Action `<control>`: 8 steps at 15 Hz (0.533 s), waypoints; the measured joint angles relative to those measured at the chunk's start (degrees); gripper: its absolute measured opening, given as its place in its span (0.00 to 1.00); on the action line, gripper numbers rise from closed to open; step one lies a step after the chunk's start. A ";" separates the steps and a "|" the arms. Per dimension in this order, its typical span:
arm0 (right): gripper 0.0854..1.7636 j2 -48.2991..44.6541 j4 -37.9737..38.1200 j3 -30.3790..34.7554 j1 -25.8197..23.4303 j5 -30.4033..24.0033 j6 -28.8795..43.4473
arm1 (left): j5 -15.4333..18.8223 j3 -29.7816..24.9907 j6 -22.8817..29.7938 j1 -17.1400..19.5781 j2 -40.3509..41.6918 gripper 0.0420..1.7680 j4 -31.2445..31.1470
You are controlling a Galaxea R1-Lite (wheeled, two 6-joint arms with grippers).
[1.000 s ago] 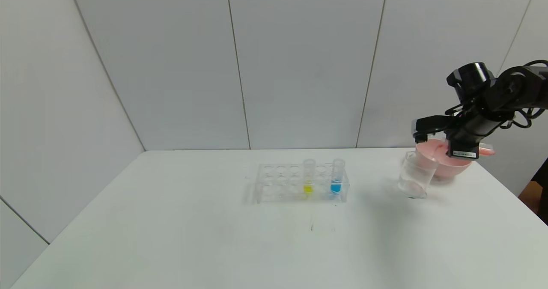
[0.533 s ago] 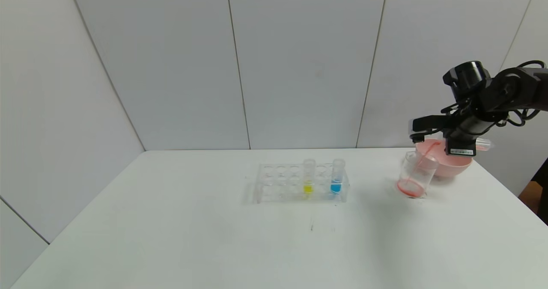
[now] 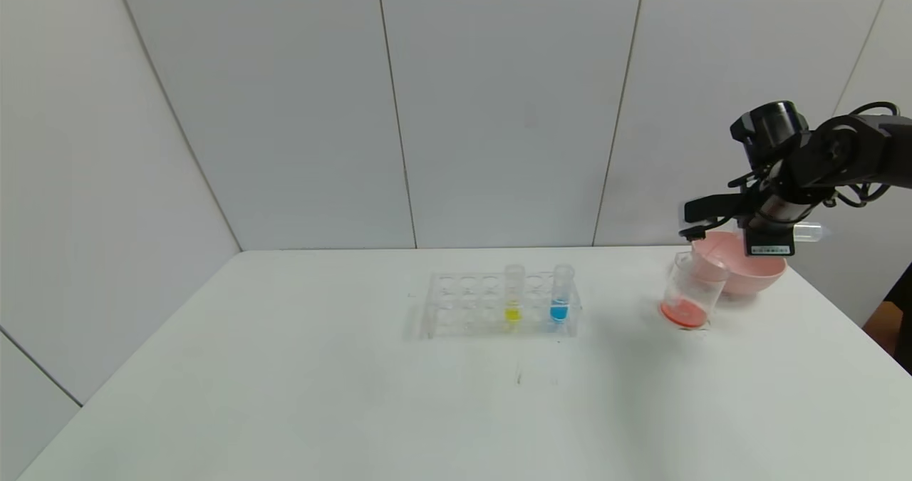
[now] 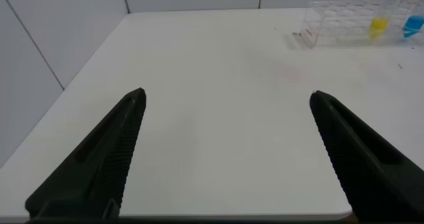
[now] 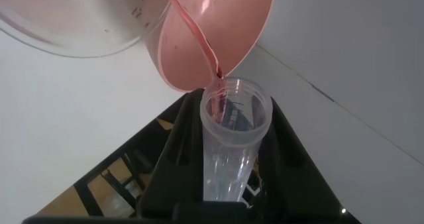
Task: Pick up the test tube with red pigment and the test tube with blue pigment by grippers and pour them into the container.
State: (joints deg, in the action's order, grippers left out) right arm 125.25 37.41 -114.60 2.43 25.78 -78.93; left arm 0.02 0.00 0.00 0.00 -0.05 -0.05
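My right gripper hangs above the container, shut on the test tube with red pigment, which is tipped over on its side. The tube looks nearly drained; a thin red stream runs from its mouth into the container. An orange-red pool lies at the container's bottom. The test tube with blue pigment stands upright at the right end of a clear rack. My left gripper is open over bare table at the near left, far from the rack.
A pink bowl sits right behind the container, close under my right arm. A tube with yellow liquid stands in the rack two holes left of the blue one. The table's right edge runs near the bowl.
The right gripper has tipped the tube further and risen slightly. Red liquid has run out of the tube, and the container went from clear to holding a red pool.
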 joint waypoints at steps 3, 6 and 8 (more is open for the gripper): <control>0.26 -0.09 0.00 0.00 0.68 2.40 -2.13 | -0.02 0.00 0.00 0.00 0.00 1.00 0.00; 0.26 -0.52 0.13 0.00 0.90 3.67 -3.34 | -0.02 0.00 0.00 0.00 0.00 1.00 0.02; 0.26 -0.91 0.13 0.00 0.95 3.69 -3.36 | -0.02 0.00 0.00 0.00 0.00 1.00 0.02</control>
State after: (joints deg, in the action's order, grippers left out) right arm 124.33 37.55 -114.60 3.38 29.48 -82.30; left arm 0.00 0.00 0.00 0.00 -0.05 -0.02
